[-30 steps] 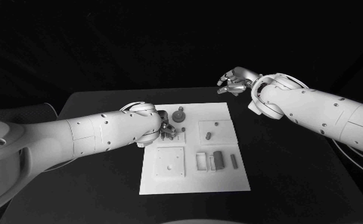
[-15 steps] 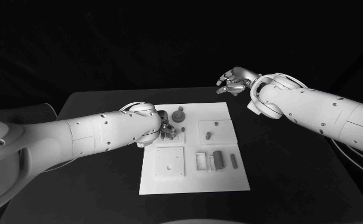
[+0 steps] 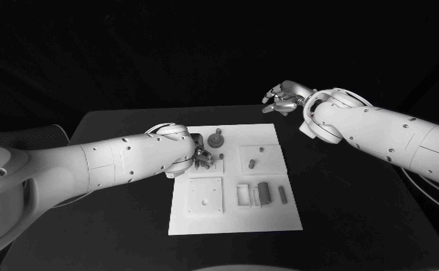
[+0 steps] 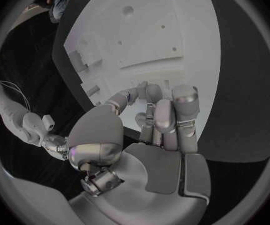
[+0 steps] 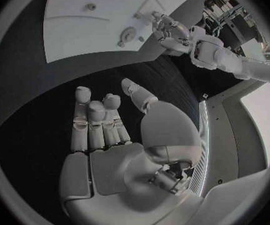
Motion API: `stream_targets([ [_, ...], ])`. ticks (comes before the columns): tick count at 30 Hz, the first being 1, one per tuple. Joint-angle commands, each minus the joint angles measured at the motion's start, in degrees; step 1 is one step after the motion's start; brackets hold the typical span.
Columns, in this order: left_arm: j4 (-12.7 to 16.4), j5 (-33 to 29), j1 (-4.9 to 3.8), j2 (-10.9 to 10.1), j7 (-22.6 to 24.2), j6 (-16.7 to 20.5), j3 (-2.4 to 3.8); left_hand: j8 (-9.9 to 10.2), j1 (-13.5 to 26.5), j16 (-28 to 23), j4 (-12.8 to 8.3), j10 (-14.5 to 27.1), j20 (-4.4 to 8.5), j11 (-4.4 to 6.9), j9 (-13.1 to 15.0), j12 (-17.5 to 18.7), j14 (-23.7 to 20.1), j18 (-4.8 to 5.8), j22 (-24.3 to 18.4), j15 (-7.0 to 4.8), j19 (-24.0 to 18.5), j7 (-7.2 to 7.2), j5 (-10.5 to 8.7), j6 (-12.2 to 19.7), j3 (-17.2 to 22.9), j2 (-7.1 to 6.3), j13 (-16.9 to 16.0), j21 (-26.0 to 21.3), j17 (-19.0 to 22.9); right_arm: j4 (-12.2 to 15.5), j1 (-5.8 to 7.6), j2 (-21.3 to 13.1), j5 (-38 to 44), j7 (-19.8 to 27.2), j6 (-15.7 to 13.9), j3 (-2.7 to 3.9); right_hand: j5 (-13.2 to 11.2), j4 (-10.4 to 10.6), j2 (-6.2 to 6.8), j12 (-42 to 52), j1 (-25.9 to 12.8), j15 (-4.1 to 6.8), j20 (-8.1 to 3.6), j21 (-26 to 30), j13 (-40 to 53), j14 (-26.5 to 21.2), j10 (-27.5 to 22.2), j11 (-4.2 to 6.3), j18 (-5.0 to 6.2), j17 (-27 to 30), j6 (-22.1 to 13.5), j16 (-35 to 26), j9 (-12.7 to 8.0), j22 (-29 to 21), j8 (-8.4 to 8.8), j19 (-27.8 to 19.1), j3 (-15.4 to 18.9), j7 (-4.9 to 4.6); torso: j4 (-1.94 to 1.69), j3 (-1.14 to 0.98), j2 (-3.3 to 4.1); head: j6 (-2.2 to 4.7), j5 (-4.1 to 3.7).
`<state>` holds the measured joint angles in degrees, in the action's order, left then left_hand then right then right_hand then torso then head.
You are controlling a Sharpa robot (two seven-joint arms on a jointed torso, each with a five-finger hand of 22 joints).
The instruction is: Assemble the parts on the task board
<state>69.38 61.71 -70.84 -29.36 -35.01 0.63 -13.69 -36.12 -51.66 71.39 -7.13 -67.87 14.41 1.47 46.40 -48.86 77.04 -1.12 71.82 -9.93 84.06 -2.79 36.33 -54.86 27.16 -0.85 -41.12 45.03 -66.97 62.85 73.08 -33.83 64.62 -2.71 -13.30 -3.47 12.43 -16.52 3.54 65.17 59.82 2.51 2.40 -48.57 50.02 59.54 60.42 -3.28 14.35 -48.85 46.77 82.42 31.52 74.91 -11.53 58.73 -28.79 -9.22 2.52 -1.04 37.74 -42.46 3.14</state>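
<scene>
1. Hardly anything has moved since the earlier frames: your left hand (image 3: pixel 200 157) sits at the same spot on the task board (image 3: pixel 233 220), its fingers (image 4: pixel 166 116) perhaps shifted a touch, and your right hand (image 3: pixel 285 98) hangs where it was, beyond the board's far right corner.
2. Your left fingers are curled down close together onto the board's far-left part; whether they pinch a part beneath them you cannot tell, since the hand covers the spot.
3. Your right hand holds nothing: the right wrist view shows its fingers (image 5: pixel 96 122) loosely extended and apart above the bare table (image 3: pixel 119 131).
4. Parts lie on the board: a round knobbed piece (image 3: pixel 216 138) just beside your left fingers, a small peg (image 3: pixel 252 164) in the middle right panel, and dark bars (image 3: pixel 263 193) beside the near right trays.
5. Expect the parts to be light, rigid and smooth (likely plastic, so easy to flick away). Take each by its sides with the fingertips, the knobbed piece by its stem, and press straight down so nothing jams.
</scene>
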Motion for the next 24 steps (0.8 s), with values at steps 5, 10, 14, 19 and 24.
stream_targets([
  [5,0.1,-0.1,0.0,0.3,0.2,0.2,0.05,-0.2,-0.2,0.3,-9.0,-2.8,0.51,3.0,0.1,-0.2,-0.4,-5.98,-0.1,-0.62,0.9,1.05,0.22,-1.3,9.3,0.6,0.1,-0.3,0.1,0.1,0.02,0.1,0.5,0.2,0.7,0.03,0.2,0.0,-0.2,0.0,0.5,0.32,-0.03,0.3,-0.1,0.1,-0.5,0.07,0.65,0.1,0.3,0.0,-0.1,0.5,-0.01,-0.1,-0.4,-0.51,0.03,0.03,0.0,0.03,-0.01],
  [10,0.0,0.0,0.0,0.4,0.3,0.0,0.05,-0.3,-0.2,0.3,-9.1,-2.8,0.51,3.0,0.0,-0.2,-0.4,-5.97,-0.1,-0.62,0.9,1.05,0.22,-1.3,9.3,0.61,0.1,-0.3,0.2,0.1,0.02,0.0,0.5,0.1,0.7,0.03,0.2,0.0,-0.2,0.1,0.5,0.32,-0.03,0.3,-0.1,0.1,-0.5,0.07,0.65,0.1,0.3,0.0,-0.1,0.5,-0.02,-0.1,-0.4,-0.51,-0.02,-0.01,0.0,-0.02,0.0],
  [14,0.0,0.0,0.0,0.4,0.3,-0.1,0.05,-0.3,-0.2,0.2,-9.1,-2.7,0.52,3.0,0.0,-0.2,-0.4,-5.96,-0.1,-0.62,0.9,1.05,0.22,-1.3,9.3,0.62,0.2,-0.3,0.2,0.2,0.02,0.0,0.5,0.1,0.7,0.03,0.2,0.0,-0.2,0.1,0.5,0.32,-0.03,0.3,-0.1,0.1,-0.5,0.07,0.65,0.1,0.3,0.0,-0.1,0.5,-0.02,-0.1,-0.4,-0.51,-0.03,0.0,0.0,-0.04,-0.02],
  [19,0.0,0.1,0.0,0.4,0.4,-0.1,0.05,-0.4,-0.2,0.2,-9.0,-2.7,0.52,3.0,0.0,-0.3,-0.4,-5.96,-0.1,-0.62,0.9,1.05,0.21,-1.3,9.3,0.62,0.2,-0.3,0.2,0.2,0.02,0.0,0.5,0.1,0.8,0.03,0.2,0.0,-0.21,0.1,0.5,0.32,-0.03,0.3,-0.1,0.1,-0.5,0.07,0.65,0.1,0.3,0.0,-0.1,0.5,-0.02,-0.1,-0.4,-0.5,-0.03,-0.01,0.01,-0.05,-0.05],
  [24,0.0,0.2,0.0,0.3,0.4,-0.5,0.05,-0.4,-0.2,0.3,-9.1,-2.7,0.52,3.0,0.0,-0.3,-0.4,-5.95,-0.1,-0.62,0.9,1.05,0.2,-1.3,9.3,0.62,0.2,-0.3,0.2,0.1,0.02,-0.1,0.5,0.1,0.8,0.03,0.2,0.0,-0.22,0.1,0.5,0.32,-0.03,0.3,-0.1,0.1,-0.5,0.07,0.65,0.1,0.3,0.0,-0.1,0.5,-0.03,-0.1,-0.4,-0.5,0.0,0.04,0.0,-0.02,0.02],
])
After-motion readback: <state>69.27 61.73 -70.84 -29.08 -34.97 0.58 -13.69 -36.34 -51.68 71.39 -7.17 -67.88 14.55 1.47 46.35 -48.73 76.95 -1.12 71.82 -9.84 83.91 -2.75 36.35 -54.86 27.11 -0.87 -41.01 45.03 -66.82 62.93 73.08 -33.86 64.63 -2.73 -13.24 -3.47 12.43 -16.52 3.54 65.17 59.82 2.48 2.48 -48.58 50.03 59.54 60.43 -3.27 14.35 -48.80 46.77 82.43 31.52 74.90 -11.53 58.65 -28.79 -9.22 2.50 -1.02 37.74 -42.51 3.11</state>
